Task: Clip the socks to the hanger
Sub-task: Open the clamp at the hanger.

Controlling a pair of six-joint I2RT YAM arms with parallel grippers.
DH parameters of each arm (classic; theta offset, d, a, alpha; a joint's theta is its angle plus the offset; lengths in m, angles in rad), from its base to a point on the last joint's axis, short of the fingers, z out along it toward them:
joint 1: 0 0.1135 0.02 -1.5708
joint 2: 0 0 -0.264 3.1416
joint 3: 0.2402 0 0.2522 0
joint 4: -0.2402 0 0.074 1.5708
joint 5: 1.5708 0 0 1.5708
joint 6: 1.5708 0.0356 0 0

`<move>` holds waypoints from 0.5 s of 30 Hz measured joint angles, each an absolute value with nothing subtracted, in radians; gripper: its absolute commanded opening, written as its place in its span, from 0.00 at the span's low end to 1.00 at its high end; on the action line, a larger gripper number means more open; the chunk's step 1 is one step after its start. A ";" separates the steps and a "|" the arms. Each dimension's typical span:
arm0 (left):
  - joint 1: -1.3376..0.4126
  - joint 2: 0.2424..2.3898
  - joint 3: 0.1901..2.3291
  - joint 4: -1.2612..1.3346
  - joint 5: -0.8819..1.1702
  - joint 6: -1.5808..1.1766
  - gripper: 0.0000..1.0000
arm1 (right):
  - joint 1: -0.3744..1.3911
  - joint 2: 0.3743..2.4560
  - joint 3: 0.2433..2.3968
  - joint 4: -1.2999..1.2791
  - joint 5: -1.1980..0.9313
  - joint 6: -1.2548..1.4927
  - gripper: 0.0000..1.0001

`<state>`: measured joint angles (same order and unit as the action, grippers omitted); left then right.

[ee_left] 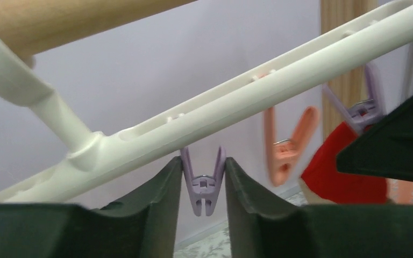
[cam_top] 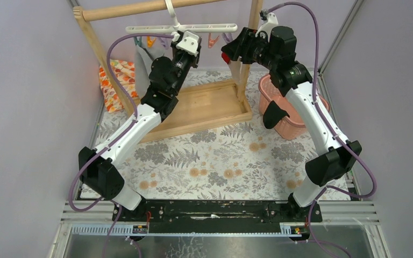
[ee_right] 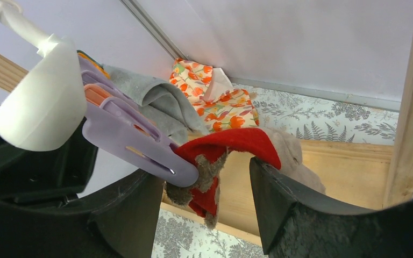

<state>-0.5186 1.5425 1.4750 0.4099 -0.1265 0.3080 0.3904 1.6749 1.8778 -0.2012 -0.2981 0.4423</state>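
The white hanger (cam_top: 183,27) hangs by its hook from the wooden rail (cam_top: 140,8). My left gripper (ee_left: 203,172) is raised under the bar, both fingers pressed against the handles of a purple clip (ee_left: 203,188). At the hanger's right end another purple clip (ee_right: 140,145) sits over the red end (ee_right: 231,141) of a beige sock (ee_right: 290,156). My right gripper (ee_right: 207,172) stands open around that red end, which rests on the tip of one finger (ee_right: 263,172). A grey fabric piece (cam_top: 140,56) hangs at the bar's left end.
An orange clip (ee_left: 285,150) hangs between the two purple ones. The rail's frame stands on a wooden tray base (cam_top: 209,105) with a post (ee_right: 408,107) close to my right gripper. A flower-patterned cloth (cam_top: 119,80) lies back left, a pink basket (cam_top: 279,107) on the right.
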 measured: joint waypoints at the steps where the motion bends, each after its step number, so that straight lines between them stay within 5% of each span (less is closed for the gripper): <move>1: -0.518 1.542 1.475 0.410 -0.123 0.303 0.28 | 0.390 1.675 1.874 -0.197 -0.299 0.443 0.65; 5: -0.508 1.538 1.481 0.401 -0.113 0.284 0.00 | 0.390 1.675 1.863 -0.190 -0.301 0.447 0.65; 15: -0.501 1.538 1.611 0.163 -0.095 0.103 0.00 | 0.390 1.642 1.800 -0.170 -0.309 0.453 0.67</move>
<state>-0.5011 1.5375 1.6108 0.1631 -0.0952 0.1028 0.3901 1.6417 1.7996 -0.1699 -0.3092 0.4534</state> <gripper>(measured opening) 0.302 0.665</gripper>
